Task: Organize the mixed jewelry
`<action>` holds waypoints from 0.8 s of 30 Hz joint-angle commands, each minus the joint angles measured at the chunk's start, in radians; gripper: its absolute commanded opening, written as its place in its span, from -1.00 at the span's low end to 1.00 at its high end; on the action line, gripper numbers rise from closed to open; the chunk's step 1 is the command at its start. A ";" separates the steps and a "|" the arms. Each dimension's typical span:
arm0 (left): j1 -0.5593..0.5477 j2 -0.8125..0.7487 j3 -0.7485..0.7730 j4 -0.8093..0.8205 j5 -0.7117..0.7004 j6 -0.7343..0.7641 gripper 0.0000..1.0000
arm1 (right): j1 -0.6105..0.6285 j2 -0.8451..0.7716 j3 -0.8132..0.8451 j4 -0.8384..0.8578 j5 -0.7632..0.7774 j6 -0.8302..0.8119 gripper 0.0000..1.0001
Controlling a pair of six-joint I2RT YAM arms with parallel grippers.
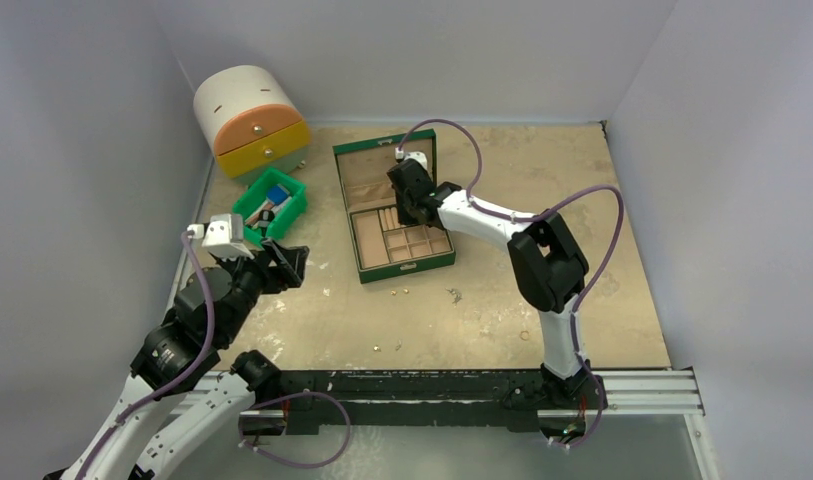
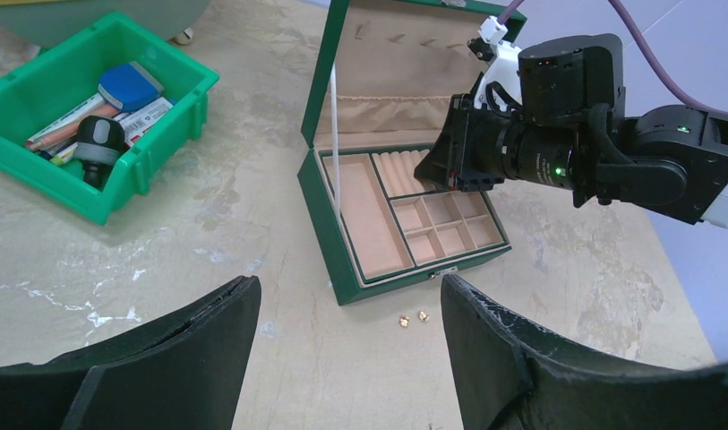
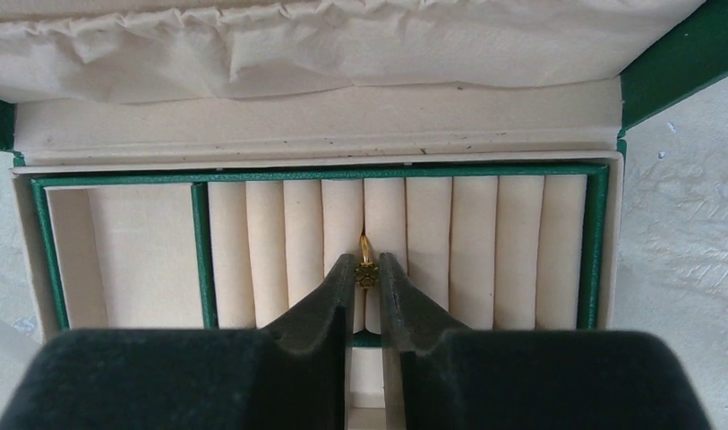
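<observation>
Over the table's (image 2: 239, 224) left, the left gripper (image 2: 349, 288) gapes wide, empty; two gold studs (image 2: 412, 317) lie just before the jewelry box (image 2: 317, 208). Inside, the right gripper (image 3: 367, 262) pinches a gold ring (image 3: 366, 272) at the slot between two ring rolls (image 3: 302, 242), box walls well apart.

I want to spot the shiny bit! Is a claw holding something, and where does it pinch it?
The right gripper pinches a tiny gold piece by its flower-shaped end, over the ring rolls. The left gripper holds nothing.
</observation>
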 commanded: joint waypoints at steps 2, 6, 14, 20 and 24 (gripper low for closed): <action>0.005 0.010 -0.003 0.048 -0.010 0.001 0.47 | -0.008 0.001 -0.022 0.000 -0.024 0.028 -0.60; 0.005 0.011 -0.004 0.048 -0.010 0.001 0.47 | -0.007 -0.032 -0.013 -0.011 -0.029 0.035 -0.52; 0.005 0.013 -0.005 0.050 -0.008 0.001 0.47 | -0.007 -0.127 -0.007 -0.038 -0.023 0.039 -0.37; 0.005 0.006 -0.005 0.047 -0.013 0.000 0.48 | -0.007 -0.245 -0.057 -0.062 -0.007 0.051 -0.33; 0.006 0.005 -0.004 0.047 -0.018 -0.002 0.48 | -0.007 -0.362 -0.140 -0.077 0.005 0.065 -0.30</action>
